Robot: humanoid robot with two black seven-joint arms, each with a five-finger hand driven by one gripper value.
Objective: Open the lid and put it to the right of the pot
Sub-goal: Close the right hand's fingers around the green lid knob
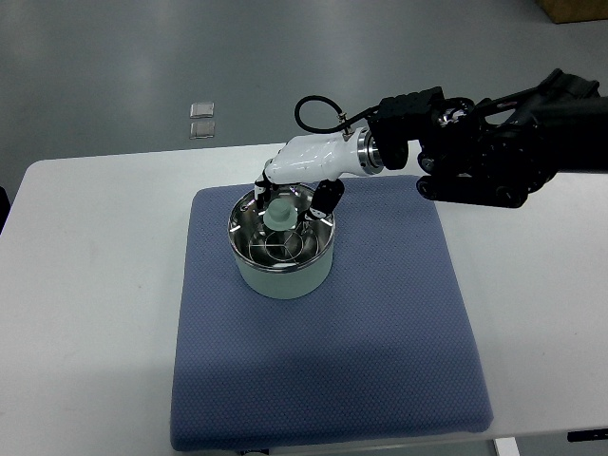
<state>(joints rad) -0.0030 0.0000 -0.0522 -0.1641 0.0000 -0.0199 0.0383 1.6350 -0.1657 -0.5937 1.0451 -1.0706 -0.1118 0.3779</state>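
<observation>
A pale green pot [283, 275] stands on the blue mat [380, 323], toward its far left. Its clear glass lid [275, 245] sits in the pot's rim, with a pale knob [280, 211] in the middle. My right hand [290, 201], white with dark fingertips, hangs right over the lid. The fingers [324, 198] stand on either side of the knob, with a small gap showing on the knob's right side. The lid rests level on the pot. My left arm does not show.
The mat lies on a white table [85, 285]. Right of the pot the mat is bare cloth. My dark right forearm [494, 152] crosses above the mat's far right corner. Two small square plates [201, 120] lie on the grey floor beyond the table.
</observation>
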